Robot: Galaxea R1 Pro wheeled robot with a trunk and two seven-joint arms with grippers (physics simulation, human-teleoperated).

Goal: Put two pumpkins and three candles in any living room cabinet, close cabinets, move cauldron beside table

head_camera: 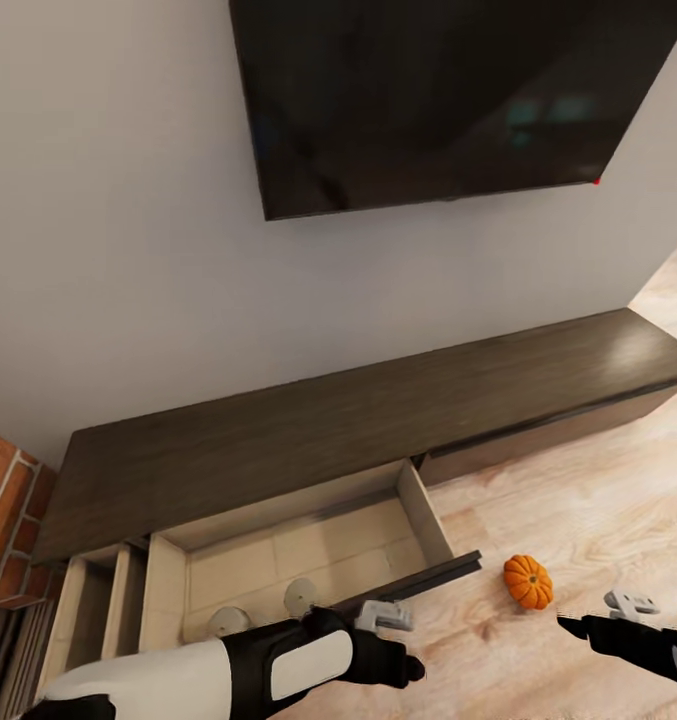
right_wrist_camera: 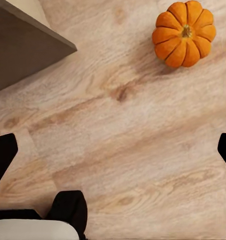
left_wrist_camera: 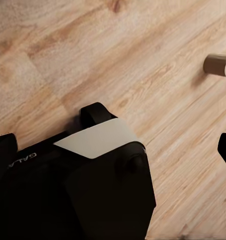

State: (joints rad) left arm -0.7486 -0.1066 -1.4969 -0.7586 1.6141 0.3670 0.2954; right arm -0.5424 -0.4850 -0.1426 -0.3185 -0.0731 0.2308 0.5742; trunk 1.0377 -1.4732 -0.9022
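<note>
The long dark-brown cabinet (head_camera: 308, 440) stands against the wall with one wide drawer (head_camera: 308, 560) pulled out. Two pale candles (head_camera: 226, 621) (head_camera: 300, 596) stand inside it near its front. An orange pumpkin (head_camera: 528, 581) sits on the wood floor just right of the drawer's front corner; it appears again in the right wrist view (right_wrist_camera: 184, 33). My left gripper (head_camera: 383, 614) hovers at the drawer front, open and empty (left_wrist_camera: 114, 152). To the right of the pumpkin my right gripper (head_camera: 628, 605) is also open with nothing in it (right_wrist_camera: 114, 152). A small pale cylinder (left_wrist_camera: 218, 65) lies on the floor; I cannot tell whether it is a candle.
A narrower drawer (head_camera: 88, 610) at the cabinet's left end is open too. A large dark TV (head_camera: 448, 90) hangs above the cabinet. Red brickwork (head_camera: 3, 520) stands at the far left. My own black and white body (left_wrist_camera: 92, 175) shows in the left wrist view.
</note>
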